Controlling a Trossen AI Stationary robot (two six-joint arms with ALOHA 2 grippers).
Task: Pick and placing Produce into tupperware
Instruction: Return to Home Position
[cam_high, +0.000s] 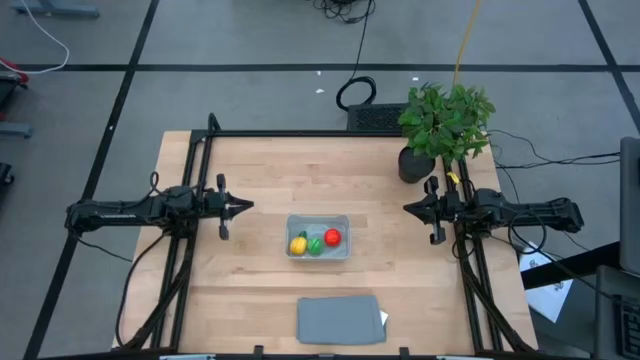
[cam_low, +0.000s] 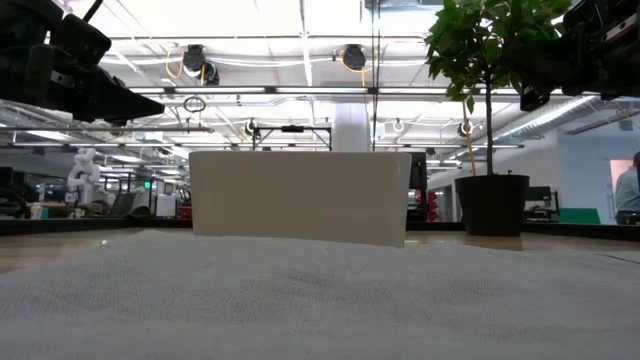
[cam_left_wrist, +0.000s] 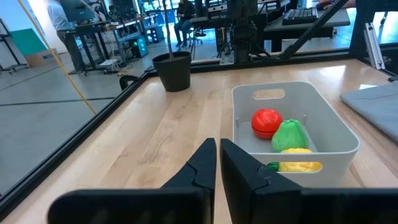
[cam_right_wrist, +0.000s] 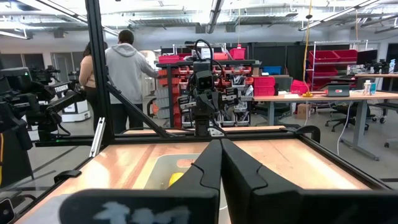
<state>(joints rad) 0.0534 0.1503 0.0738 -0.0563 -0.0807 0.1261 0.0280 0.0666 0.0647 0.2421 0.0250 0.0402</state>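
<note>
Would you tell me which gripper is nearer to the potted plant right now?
Right. The right gripper is close beside the potted plant, on the table's right side; the left gripper is far across the table, beyond the tupperware.

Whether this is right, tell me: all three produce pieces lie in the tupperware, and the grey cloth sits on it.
No: all three produce pieces lie in the tupperware, but the grey cloth lies on the table apart from it; the high view shows this.
</note>
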